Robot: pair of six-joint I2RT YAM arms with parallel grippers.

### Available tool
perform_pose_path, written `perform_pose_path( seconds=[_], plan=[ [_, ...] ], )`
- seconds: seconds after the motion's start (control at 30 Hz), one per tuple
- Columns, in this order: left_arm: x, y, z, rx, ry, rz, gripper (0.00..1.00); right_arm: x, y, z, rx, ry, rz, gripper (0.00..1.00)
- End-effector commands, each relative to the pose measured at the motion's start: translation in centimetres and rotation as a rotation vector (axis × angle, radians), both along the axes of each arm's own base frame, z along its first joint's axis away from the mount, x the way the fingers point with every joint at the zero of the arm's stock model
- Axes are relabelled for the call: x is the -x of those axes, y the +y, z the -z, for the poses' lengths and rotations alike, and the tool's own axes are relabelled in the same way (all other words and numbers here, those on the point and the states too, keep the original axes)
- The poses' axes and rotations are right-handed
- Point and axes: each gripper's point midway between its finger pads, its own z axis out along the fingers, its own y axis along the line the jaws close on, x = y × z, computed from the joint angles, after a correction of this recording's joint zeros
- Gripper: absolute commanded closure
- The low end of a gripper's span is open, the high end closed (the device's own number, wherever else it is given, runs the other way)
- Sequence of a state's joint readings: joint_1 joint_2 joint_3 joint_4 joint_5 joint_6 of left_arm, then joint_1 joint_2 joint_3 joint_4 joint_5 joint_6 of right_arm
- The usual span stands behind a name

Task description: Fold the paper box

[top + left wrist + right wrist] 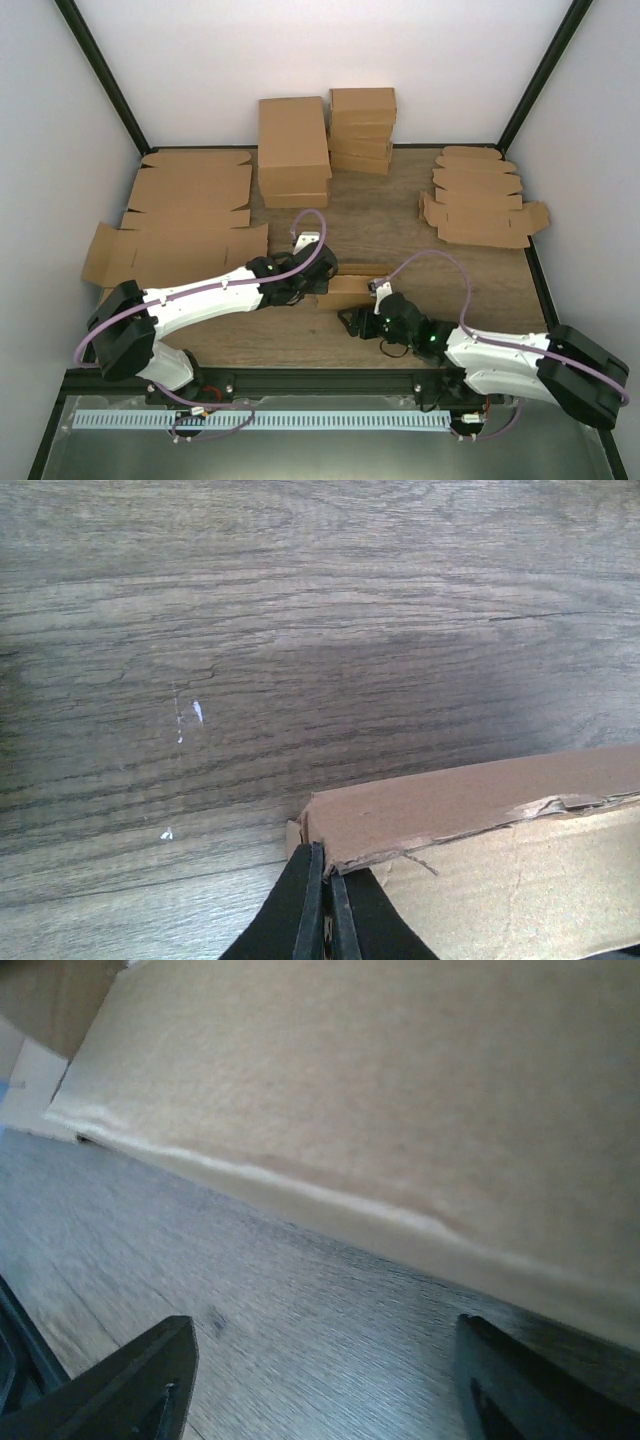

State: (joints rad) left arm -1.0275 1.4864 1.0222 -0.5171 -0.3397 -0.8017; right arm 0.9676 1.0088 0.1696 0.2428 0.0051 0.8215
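Note:
The paper box is a small brown carton lying on the wooden table between the two arms. My left gripper is at its left end, shut on the thin cardboard edge at the corner. In the left wrist view the black fingers pinch that corner of the paper box. My right gripper stands open just in front of the box, low over the table. In the right wrist view the paper box fills the upper half, and nothing lies in the right gripper.
Two stacks of folded brown boxes stand at the back. Large flat cardboard blanks lie on the left, and a pile of smaller blanks on the right. Black frame posts and white walls bound the table.

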Motion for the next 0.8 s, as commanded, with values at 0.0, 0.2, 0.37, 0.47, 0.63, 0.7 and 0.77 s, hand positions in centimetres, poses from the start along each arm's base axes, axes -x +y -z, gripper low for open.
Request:
perform_pose_path(
  seconds=[0.0,0.2,0.37,0.47,0.63,0.7,0.77],
  plan=[
    [-0.1,0.1,-0.1,-0.026,-0.01,0.001,0.96,-1.7,1.1,-1.8,-0.03,-0.11,0.093,0.38],
    [-0.4,0.1,0.2,-0.037,-0.019,0.004,0.96,-2.5,1.9,-0.9,-0.015,-0.146,0.145,0.52],
    [-0.9,0.2,0.1,-0.045,-0.029,-0.005,0.96,-3.5,3.7,-0.7,-0.003,-0.169,0.138,0.52],
    [-1.3,0.4,0.1,-0.049,-0.038,-0.014,0.96,-4.1,4.7,-0.5,-0.001,-0.183,0.13,0.52],
    [-2.0,0.7,0.1,-0.055,-0.052,-0.017,0.96,-4.8,6.2,-0.4,0.011,-0.198,0.114,0.52],
    [-2.2,0.7,0.0,-0.055,-0.057,-0.017,0.96,-4.8,6.6,-0.4,0.01,-0.201,0.105,0.51],
    [-2.2,0.6,0.0,-0.054,-0.061,-0.015,0.96,-4.7,6.8,-0.4,0.011,-0.198,0.092,0.5]
  ],
)
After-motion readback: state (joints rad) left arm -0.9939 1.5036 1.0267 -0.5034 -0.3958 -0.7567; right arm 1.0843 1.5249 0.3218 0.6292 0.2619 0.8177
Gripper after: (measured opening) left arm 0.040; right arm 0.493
